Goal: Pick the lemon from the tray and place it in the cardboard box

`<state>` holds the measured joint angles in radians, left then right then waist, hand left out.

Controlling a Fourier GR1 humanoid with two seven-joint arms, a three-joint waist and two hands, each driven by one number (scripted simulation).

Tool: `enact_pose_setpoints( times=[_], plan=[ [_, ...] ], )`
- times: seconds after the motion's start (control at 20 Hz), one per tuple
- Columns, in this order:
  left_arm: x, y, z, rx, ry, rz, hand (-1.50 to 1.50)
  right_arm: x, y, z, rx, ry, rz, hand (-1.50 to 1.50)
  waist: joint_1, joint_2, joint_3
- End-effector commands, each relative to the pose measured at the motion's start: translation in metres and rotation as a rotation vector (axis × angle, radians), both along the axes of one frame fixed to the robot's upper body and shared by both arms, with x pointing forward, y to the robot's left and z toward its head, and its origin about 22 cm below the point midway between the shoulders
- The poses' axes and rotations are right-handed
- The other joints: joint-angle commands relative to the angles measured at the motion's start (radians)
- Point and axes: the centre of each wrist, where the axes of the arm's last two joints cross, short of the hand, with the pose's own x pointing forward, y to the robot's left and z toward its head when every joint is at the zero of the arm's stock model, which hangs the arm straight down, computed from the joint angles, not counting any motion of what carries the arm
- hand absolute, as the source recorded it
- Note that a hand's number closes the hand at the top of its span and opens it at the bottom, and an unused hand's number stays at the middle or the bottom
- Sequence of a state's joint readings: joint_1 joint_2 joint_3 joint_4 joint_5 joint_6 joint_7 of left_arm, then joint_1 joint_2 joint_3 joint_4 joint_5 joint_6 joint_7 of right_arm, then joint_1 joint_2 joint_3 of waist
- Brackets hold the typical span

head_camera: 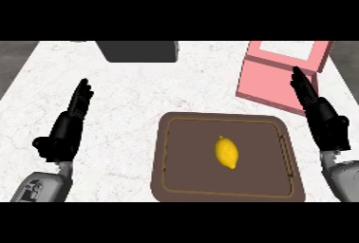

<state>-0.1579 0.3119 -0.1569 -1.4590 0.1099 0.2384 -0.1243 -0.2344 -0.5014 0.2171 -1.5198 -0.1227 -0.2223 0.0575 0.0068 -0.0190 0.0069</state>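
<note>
Dark grey block at the white marbled counter's far edge.

No text, label, brand, number or sign can be read anywhere on the counter.
</note>
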Motion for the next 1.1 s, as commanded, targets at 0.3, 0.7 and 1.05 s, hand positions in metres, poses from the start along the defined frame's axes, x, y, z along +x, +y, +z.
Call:
enact_pose_setpoints(
  times=[0.3,0.7,1.05],
  plan=[
    [0.006,0.004,0.027,0.180,-0.007,-0.234,0.00,-0.003,-0.017,0.122,-0.373,-0.277,0.268,-1.50,-0.036,0.008,-0.010],
    [0.013,0.002,0.045,0.199,-0.028,-0.296,0.00,-0.010,-0.047,0.085,-0.411,-0.400,0.464,-1.50,-0.005,0.019,-0.006],
    [0.020,0.002,0.042,0.194,-0.017,-0.286,0.00,-0.016,-0.020,0.113,-0.733,-0.329,0.569,-1.50,-0.006,0.019,-0.008]
  ],
)
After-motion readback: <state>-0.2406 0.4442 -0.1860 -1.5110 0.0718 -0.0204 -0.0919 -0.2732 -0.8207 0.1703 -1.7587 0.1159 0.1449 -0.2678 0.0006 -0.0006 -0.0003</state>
